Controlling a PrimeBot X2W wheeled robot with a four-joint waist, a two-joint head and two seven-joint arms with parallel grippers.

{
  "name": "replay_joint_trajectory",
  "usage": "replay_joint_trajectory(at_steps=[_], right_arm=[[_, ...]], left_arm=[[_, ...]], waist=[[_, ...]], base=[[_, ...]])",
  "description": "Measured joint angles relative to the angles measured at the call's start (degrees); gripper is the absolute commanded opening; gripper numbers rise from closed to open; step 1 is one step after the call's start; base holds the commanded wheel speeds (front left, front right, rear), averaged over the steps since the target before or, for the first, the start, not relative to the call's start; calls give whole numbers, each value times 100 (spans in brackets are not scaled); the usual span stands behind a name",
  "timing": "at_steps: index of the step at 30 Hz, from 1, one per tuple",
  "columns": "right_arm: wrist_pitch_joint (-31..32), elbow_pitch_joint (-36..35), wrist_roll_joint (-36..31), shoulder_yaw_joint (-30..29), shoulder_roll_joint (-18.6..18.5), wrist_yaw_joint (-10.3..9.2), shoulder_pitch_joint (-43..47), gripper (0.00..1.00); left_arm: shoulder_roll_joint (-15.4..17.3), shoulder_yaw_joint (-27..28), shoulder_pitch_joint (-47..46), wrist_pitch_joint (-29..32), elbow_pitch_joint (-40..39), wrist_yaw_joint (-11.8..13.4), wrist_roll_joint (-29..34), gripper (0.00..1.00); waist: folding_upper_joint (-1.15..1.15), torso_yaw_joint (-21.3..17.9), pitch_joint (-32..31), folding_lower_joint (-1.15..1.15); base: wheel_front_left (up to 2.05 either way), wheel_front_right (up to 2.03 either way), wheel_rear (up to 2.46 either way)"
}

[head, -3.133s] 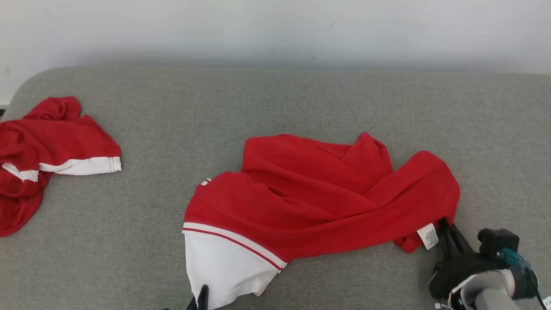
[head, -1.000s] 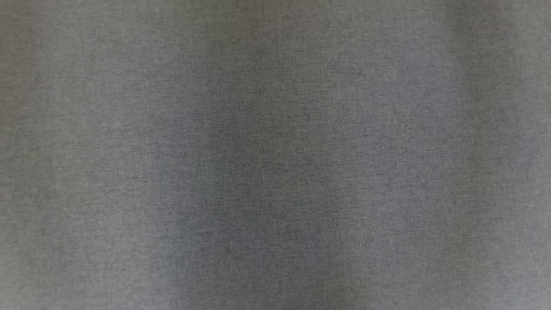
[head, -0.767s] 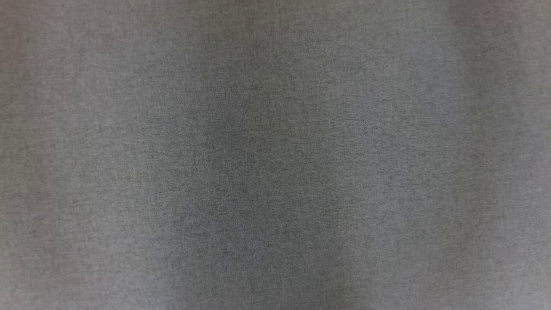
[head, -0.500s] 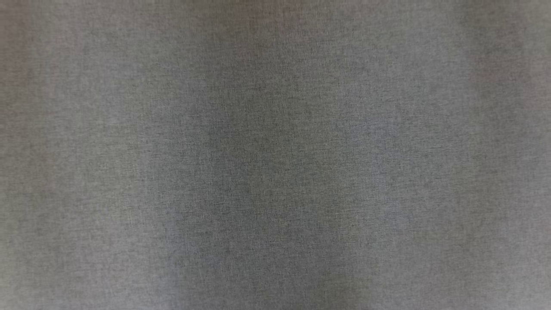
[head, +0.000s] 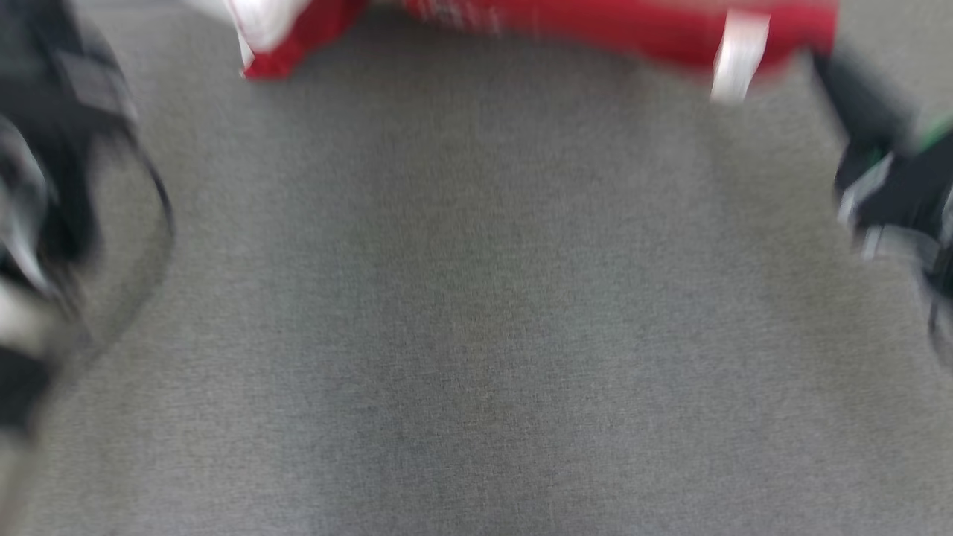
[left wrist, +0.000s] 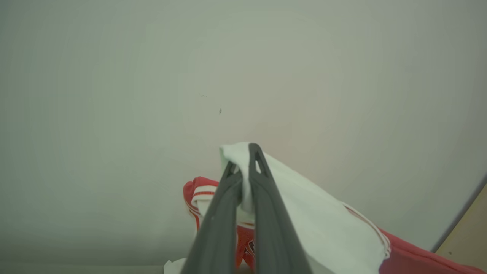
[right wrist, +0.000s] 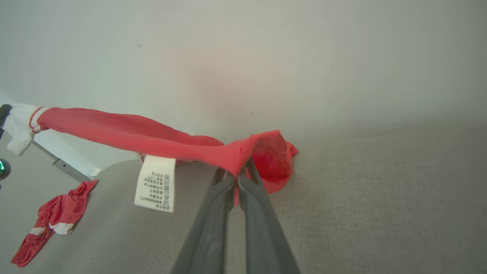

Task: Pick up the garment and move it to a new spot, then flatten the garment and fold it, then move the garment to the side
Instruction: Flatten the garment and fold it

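The garment (right wrist: 125,133) hung stretched between the left gripper (left wrist: 243,160), clamped on its white part, and the right gripper (right wrist: 236,176), clamped on red cloth; both should lower evenly.

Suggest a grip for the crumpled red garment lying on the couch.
Likely best: pinch the white band at the edge of the crumpled garment, coming straight down from above. It lies low on the couch, and that band sticks out as a distinct edge.

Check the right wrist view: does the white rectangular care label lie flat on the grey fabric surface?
No, the white rectangular care label dangles in the air from the lifted red fabric garment.
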Motion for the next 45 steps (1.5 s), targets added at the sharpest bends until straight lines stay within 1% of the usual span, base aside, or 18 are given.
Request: replay_joint_trajectory(at_steps=[3,6,7,9,11,14,16,17,18,20,22,25,28,31,34,38,40,45], right_arm=[[-312,-249,187,183,-187,0,859,0],[-564,-393,202,413,-289,1,1566,0],[-632,-402,147,492,-310,0,1770,0],[-724,-411,87,606,-294,0,2101,0],[-816,-388,110,591,-266,0,2389,0],[-870,-290,-48,599,-283,0,2804,0],[-886,-200,-185,599,-285,0,3087,0],[-890,-129,-259,573,-287,1,3209,0],[-890,-129,-259,573,-287,1,3209,0],[-898,2,-346,390,-277,1,3466,0],[-899,107,-591,260,-252,0,3690,0],[-899,208,-735,33,-90,0,4071,0],[-900,296,-856,-171,7,1,4453,0],[-907,397,-1001,-360,60,1,4780,0],[-909,410,-1081,-580,131,1,4980,0],[-909,333,-1179,-662,254,1,5102,0],[-909,263,-1183,-690,291,1,5107,0],[-907,-5,-1169,-747,289,0,5057,0]], left_arm=[[-65,377,1319,-1,-795,337,125,0],[-277,810,2643,-1,-1469,610,254,0],[-398,1009,3082,-1,-1635,682,291,0],[-603,1172,3912,-1,-1902,711,290,0],[-849,1380,4615,-1,-2039,738,335,0],[-1050,1472,5339,-1,-2089,690,587,0],[-1366,1540,5723,-1,-2081,604,539,0],[-1473,1511,5910,-1,-2068,580,552,0],[-1473,1511,5910,-1,-2068,580,552,0],[-1621,1447,6265,-1,-2033,516,581,0],[-1758,1296,6532,-1,-1953,463,613,0],[-1908,1139,6826,-1,-1800,438,672,0],[-1935,1027,7020,1,-1600,371,722,0],[-1927,896,7159,67,-1443,289,749,0],[-1900,922,7184,67,-1384,242,753,0],[-1826,1048,7098,64,-1391,233,764,0],[-1748,1062,6973,49,-1460,196,876,0],[-1490,1095,6542,73,-1670,223,1196,0]], waist=[[0,4,-247,0],[-1,12,-468,-1],[-1,14,-533,-1],[0,20,-650,0],[-1,28,-753,0],[-1,61,-885,0],[0,93,-973,1],[0,110,-1019,1],[0,110,-1019,1],[0,144,-1115,1],[0,178,-1206,1],[0,242,-1309,1],[1,329,-1360,1],[0,408,-1387,2],[1,445,-1414,2],[1,434,-1454,2],[1,419,-1475,2],[1,363,-1499,2]], base=[[0,0,0],[0,0,0],[0,0,0],[0,0,0],[0,0,0],[0,0,0],[0,0,0],[0,0,0],[0,0,0],[0,0,0],[0,0,0],[0,0,0],[0,0,0],[0,0,0],[0,0,0],[0,0,0],[0,0,0],[0,0,0]])
